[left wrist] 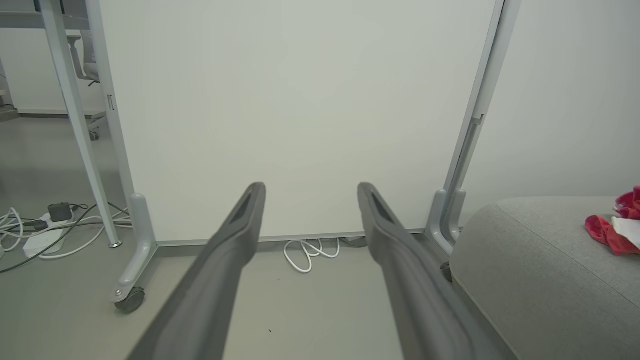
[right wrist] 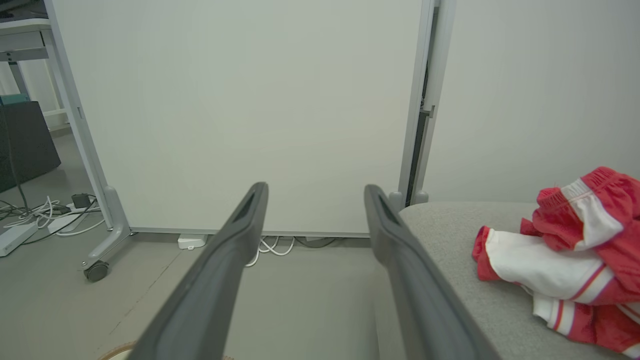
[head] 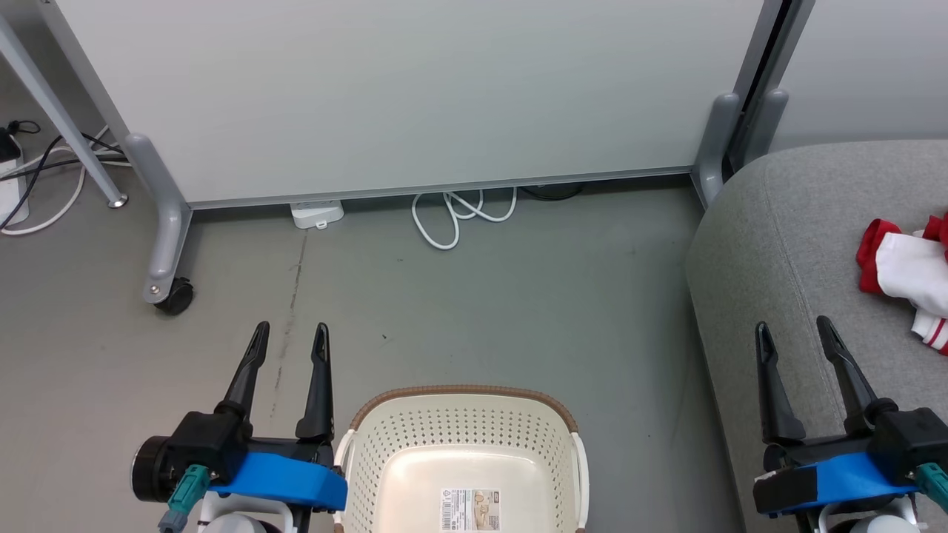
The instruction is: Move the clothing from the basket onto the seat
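Note:
The red and white clothing (head: 909,277) lies crumpled on the grey seat (head: 785,244) at the right edge of the head view; in the right wrist view the clothing (right wrist: 565,260) sits on the seat (right wrist: 450,235) to the right of my fingers. The cream basket (head: 463,459) with its brown rim stands on the floor between my arms, holding nothing but its barcode label. My left gripper (head: 289,334) hangs open beside the basket's left side. My right gripper (head: 792,328) is open above the seat's left edge. Nothing sits between either pair of fingers.
A pale partition panel (head: 415,96) on castor feet (head: 174,296) stands ahead across the grey floor. White cables (head: 459,215) and a small white box (head: 317,215) lie at its base. More cables and a table leg (head: 67,133) are at the far left.

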`<state>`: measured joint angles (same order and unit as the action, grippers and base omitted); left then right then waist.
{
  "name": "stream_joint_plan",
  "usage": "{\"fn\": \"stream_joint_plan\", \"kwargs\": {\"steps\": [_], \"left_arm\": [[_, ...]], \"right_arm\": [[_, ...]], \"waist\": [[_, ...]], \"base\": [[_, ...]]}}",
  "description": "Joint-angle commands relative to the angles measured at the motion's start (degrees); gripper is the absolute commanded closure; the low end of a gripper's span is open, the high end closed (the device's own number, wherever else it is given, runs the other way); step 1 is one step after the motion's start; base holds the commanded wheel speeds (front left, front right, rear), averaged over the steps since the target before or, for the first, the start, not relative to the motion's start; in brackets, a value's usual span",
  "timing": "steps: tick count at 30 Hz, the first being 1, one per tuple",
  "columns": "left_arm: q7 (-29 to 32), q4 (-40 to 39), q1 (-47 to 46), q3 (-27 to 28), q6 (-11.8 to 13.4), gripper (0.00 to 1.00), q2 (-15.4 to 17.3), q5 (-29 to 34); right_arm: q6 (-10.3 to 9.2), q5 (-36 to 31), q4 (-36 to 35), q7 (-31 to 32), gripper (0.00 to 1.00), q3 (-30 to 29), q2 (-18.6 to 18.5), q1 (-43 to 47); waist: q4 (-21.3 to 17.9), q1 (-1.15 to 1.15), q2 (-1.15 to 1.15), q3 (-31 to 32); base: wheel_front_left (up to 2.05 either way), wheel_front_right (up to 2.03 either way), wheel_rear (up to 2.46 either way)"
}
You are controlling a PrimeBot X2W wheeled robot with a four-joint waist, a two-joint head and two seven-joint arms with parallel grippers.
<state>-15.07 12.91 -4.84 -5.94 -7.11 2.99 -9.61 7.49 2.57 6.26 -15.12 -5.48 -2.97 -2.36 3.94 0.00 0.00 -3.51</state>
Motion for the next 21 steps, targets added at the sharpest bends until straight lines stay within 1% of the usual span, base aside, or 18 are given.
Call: {"fn": "stream_joint_plan", "kwargs": {"steps": [1,8,9,15,18,19,21], "left_arm": [[-0.15,0.17,-0.32,0.06,-0.3,0.0,-0.07,0.2],[-0.15,0.02,-0.41,-0.32,-0.46,0.0,-0.11,0.65],[0.01,0.15,-0.04,-0.3,-0.02,1.0,-0.03,0.45],[0.37,3.05,2.55,-0.43,0.01,1.0,-0.05,0.28],[1.0,2.72,2.51,-0.18,0.06,1.0,0.14,-3.49],[1.0,2.72,2.51,-0.18,0.06,1.0,0.14,-3.49],[1.44,2.64,2.41,0.0,0.07,1.0,0.29,-5.96]], "right_arm": [[0.01,0.28,0.16,-0.05,0.0,-0.09,0.14,0.25],[0.01,0.71,0.45,-0.05,0.0,0.1,0.14,0.36],[0.0,0.33,0.4,0.0,1.0,0.1,0.01,0.0],[0.0,0.37,3.72,0.19,1.0,0.1,0.16,0.78],[0.0,4.12,4.11,1.33,1.0,-0.19,0.16,0.36],[0.0,4.12,4.11,1.33,1.0,-0.19,0.16,0.36],[0.0,6.6,4.22,1.93,1.0,-0.23,0.16,0.22]], "waist": [[0.03,0.0,0.0,-0.03],[0.13,0.0,0.0,0.23],[0.14,0.0,0.0,0.24],[0.14,0.0,0.0,0.25],[0.04,0.0,0.0,0.32],[0.04,0.0,0.0,0.32],[-0.03,0.0,0.0,0.37]], "base": [[0.0,0.0,0.0],[0.0,0.0,0.0],[0.0,0.0,0.0],[0.0,0.0,0.0],[0.0,0.0,0.0],[0.0,0.0,0.0],[0.0,0.0,0.0]]}}
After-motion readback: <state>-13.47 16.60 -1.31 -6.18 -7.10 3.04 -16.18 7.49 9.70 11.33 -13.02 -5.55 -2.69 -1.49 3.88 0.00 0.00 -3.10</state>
